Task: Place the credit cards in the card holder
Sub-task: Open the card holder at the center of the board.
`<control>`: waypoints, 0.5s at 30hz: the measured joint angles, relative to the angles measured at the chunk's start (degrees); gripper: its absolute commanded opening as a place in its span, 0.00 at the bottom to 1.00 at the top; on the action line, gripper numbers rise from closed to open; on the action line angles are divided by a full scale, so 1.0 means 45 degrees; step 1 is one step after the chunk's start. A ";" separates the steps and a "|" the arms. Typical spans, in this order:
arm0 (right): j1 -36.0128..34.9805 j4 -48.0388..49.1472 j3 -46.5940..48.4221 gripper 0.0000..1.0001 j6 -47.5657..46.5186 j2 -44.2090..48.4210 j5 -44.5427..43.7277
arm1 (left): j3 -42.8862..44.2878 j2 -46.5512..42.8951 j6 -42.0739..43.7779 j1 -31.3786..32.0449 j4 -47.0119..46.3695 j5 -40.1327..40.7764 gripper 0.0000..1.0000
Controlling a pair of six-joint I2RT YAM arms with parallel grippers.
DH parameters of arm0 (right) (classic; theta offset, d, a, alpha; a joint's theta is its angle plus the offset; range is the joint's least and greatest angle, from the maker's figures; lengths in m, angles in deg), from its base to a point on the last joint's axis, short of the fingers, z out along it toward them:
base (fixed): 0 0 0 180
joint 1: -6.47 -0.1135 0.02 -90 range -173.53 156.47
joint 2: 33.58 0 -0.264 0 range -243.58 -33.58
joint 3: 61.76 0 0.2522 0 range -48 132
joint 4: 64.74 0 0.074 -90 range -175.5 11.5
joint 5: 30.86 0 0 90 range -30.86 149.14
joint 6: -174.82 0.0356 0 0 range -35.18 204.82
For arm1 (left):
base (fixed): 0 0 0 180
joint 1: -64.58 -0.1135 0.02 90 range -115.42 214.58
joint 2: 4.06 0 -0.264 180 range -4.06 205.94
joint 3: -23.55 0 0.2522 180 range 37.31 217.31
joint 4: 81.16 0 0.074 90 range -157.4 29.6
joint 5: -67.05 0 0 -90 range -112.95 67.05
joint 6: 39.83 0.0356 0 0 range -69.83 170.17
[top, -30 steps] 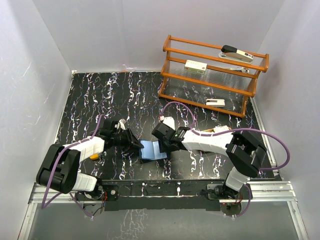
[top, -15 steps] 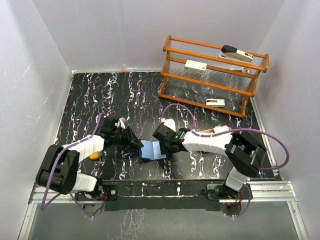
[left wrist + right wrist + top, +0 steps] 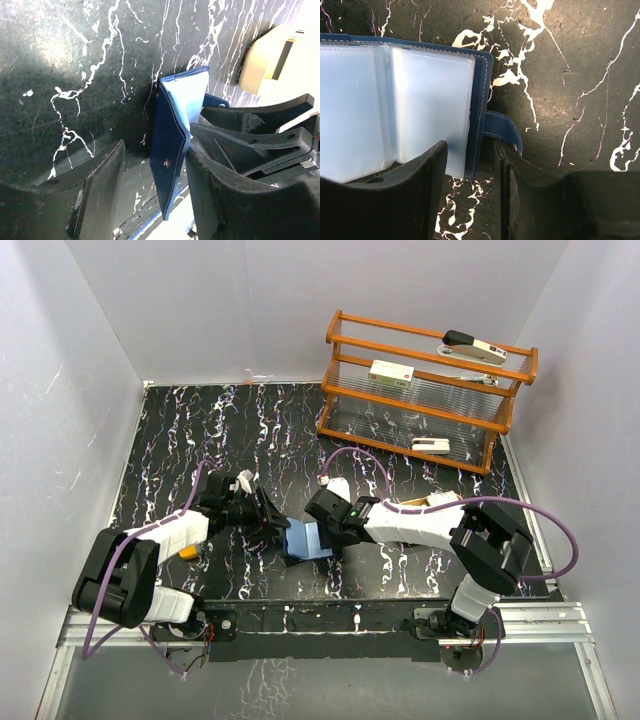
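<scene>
The card holder (image 3: 305, 540) is a navy wallet lying open between my two grippers, its clear sleeves (image 3: 395, 105) facing up. Its left cover (image 3: 170, 150) stands upright between the jaws of my left gripper (image 3: 152, 185), which is open. The cover leans near the right finger (image 3: 220, 190), with a gap to the left finger (image 3: 100, 190). My right gripper (image 3: 472, 155) stands open astride the wallet's right edge, one finger over the sleeves and the other by the snap tab (image 3: 502, 131). The credit cards are hidden from these views.
A wooden rack (image 3: 420, 390) with white devices stands at the back right. A beige tray (image 3: 260, 65) sits behind the right arm (image 3: 420, 520). A small orange thing (image 3: 188, 553) lies beside the left arm. Grey walls enclose the table.
My left gripper's jaws have spread, loosening from the wallet's left cover, and the gripper has shifted slightly. The right gripper has stayed put.
</scene>
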 measured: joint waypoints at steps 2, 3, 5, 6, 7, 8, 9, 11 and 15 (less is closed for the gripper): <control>0.0000 0.0000 0.0000 0.41 -0.0015 0.0000 0.0005 | -0.0058 0.0049 -0.0010 0.0000 -0.0355 -0.0078 0.50; 0.0000 0.0000 0.0000 0.42 -0.0039 0.0000 0.0000 | -0.0087 0.0087 -0.0015 0.0000 -0.0500 -0.0097 0.49; 0.0000 0.0000 0.0000 0.47 -0.0053 0.0000 0.0000 | -0.0102 0.0253 -0.0010 0.0005 -0.0695 -0.0126 0.48; 0.0000 0.0000 0.0000 0.50 -0.0068 0.0000 0.0005 | -0.0102 0.0364 0.0000 0.0010 -0.0753 -0.0126 0.47; 0.0000 -0.0005 0.0000 0.55 -0.0185 0.0000 0.0005 | -0.0102 0.0641 0.0087 0.0010 -0.0738 -0.0083 0.45; 0.0000 -0.0005 0.0000 0.57 -0.0185 0.0000 0.0005 | -0.0102 0.0656 0.0092 0.0010 -0.0738 -0.0083 0.44; 0.0000 -0.0029 0.0015 0.60 -0.0189 -0.0005 0.0005 | -0.0083 0.0699 0.0185 0.0015 -0.0631 -0.0015 0.43; 0.0000 -0.0126 0.0121 0.64 -0.0272 -0.0015 0.0005 | -0.0078 0.0738 0.0423 0.0024 -0.0306 0.0165 0.42; 0.0000 -0.0175 0.0559 0.68 -0.0340 -0.0233 0.0058 | -0.0073 0.0733 0.0661 0.0053 0.0141 0.0413 0.42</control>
